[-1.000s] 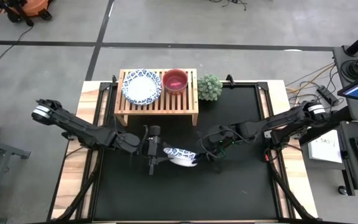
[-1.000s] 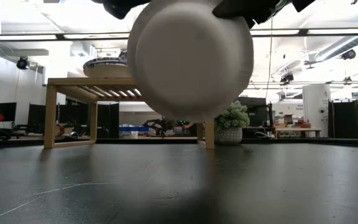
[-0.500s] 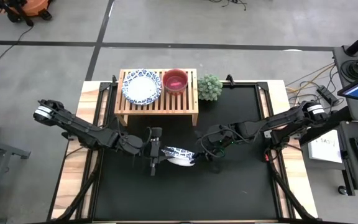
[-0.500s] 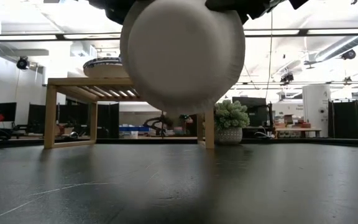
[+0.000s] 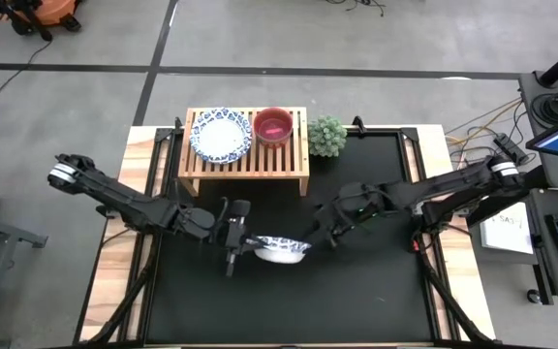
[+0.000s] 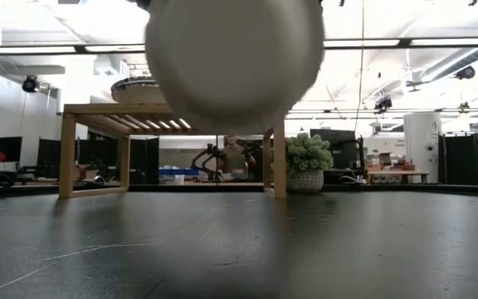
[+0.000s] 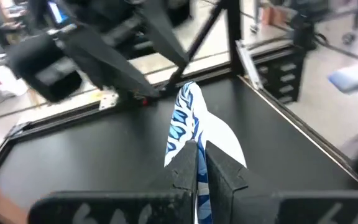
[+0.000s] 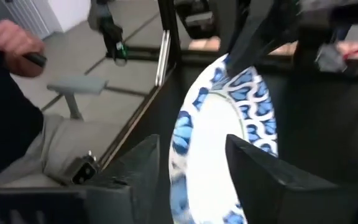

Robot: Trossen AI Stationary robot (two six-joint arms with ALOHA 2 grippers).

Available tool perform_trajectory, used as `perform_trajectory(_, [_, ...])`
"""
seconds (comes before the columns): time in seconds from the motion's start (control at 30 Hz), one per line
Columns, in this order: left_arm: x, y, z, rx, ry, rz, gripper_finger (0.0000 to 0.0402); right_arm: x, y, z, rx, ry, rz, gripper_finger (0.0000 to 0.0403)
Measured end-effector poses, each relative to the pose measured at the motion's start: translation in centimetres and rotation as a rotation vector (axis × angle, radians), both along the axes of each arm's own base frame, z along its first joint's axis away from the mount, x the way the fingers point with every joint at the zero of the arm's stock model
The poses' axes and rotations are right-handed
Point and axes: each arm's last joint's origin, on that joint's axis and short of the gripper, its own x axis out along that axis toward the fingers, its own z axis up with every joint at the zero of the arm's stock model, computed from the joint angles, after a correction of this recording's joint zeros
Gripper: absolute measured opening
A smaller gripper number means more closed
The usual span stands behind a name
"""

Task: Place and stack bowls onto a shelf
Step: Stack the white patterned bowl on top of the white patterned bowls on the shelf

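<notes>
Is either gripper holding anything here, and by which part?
The left gripper is shut on the blue-patterned bowl by its rim. The right gripper's open fingers straddle the opposite rim.

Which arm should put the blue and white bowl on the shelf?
Left. The left tool is pinched shut on the bowl at its rim, while the right tool is spread open around it. The matching bowl on the shelf also sits toward the left arm's side.

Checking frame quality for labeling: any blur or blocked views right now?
Low view: the held bowl is close to the lens, soft-edged, hiding part of the shelf. Left wrist view: background motion-blurred, the rim sharp. Right wrist view: near fingers soft. High view: clean.
</notes>
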Motion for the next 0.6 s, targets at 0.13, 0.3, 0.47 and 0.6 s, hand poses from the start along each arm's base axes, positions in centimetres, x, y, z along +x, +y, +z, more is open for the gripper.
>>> perform_trajectory(0.13, [-1.3, 0.0, 2.1, 0.047, 0.010, -0.043, 0.0001, -1.8, -0.4, 2.2, -0.006, -0.074, 0.002, 0.0201])
perform_trajectory(0.3, [-2.9, 0.6, 6.7, 0.132, 0.018, -0.035, 0.0000, -3.8, -0.6, 4.0, -0.042, -0.161, 0.018, 0.0219])
perform_trajectory(0.47, [-4.7, 2.1, 11.7, 0.299, 0.097, 0.181, 0.0000, -4.8, -0.8, 4.4, -0.079, -0.202, 0.029, 0.0219])
perform_trajectory(0.6, [-5.1, 4.2, 13.9, 0.526, 0.147, 0.579, 0.0000, -4.8, -0.8, 3.5, -0.106, -0.197, 0.038, 0.0219])
